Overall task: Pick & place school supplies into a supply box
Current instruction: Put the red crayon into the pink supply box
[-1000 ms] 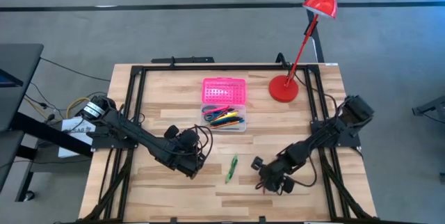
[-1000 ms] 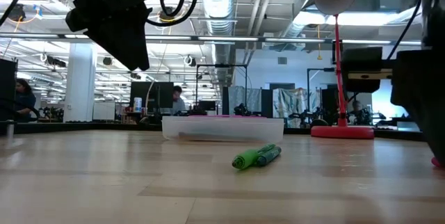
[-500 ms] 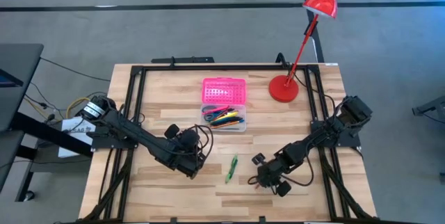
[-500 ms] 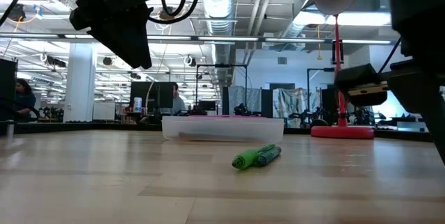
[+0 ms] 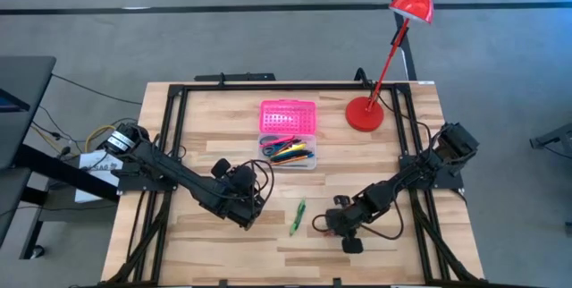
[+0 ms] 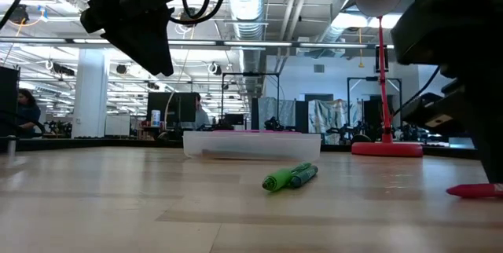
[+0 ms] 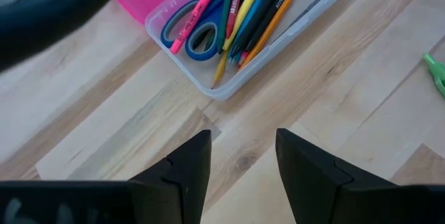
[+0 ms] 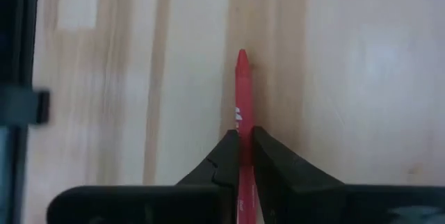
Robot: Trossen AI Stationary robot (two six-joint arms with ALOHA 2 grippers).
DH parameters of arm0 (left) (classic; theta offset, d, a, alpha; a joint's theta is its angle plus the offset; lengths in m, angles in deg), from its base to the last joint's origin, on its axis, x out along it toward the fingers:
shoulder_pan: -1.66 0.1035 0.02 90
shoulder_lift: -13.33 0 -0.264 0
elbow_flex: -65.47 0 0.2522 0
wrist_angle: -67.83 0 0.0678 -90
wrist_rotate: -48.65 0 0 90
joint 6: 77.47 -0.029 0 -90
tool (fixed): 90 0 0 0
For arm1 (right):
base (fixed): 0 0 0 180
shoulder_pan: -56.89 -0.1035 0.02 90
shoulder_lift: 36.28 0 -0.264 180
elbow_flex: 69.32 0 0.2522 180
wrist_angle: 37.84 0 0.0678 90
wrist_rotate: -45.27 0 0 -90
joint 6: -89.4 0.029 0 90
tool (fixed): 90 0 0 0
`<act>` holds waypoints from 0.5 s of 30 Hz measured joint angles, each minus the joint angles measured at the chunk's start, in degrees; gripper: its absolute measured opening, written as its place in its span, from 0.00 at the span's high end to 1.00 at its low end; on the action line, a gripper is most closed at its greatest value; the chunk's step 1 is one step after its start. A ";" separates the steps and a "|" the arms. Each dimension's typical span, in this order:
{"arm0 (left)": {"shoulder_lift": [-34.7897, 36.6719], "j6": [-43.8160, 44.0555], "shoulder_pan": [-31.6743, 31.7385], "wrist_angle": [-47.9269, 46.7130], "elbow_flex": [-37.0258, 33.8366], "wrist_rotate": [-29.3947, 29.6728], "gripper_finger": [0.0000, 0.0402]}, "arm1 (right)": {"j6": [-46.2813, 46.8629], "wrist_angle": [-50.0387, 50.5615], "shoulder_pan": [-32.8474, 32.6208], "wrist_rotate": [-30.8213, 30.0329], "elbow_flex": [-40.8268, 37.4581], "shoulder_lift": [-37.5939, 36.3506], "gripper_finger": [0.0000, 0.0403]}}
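Box (image 5: pixel 288 152), centre frame, already holds most supplies. Green marker (image 5: pixel 298 216) lies on the bench. Right gripper (image 8: pixel 241 156) clamps a red pen (image 8: pixel 240 92); left gripper (image 7: pixel 242 156) hangs part-open, empty.

Open-plan lab, ceiling ducts (image 6: pixel 259 5), monitor rows (image 6: pixel 177 108)

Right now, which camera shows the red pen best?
The right wrist view: the red pen runs up the middle, pinched between the right gripper fingers. The low view shows only its tip at the edge. The high view hides it under the arm; the left wrist view misses it.
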 joint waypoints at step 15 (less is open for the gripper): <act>0.00 -2.56 0.00 -4.06 0.00 -0.26 0.61 | 13.54 1.95 0.04 -0.34 2.27 0.26 0.99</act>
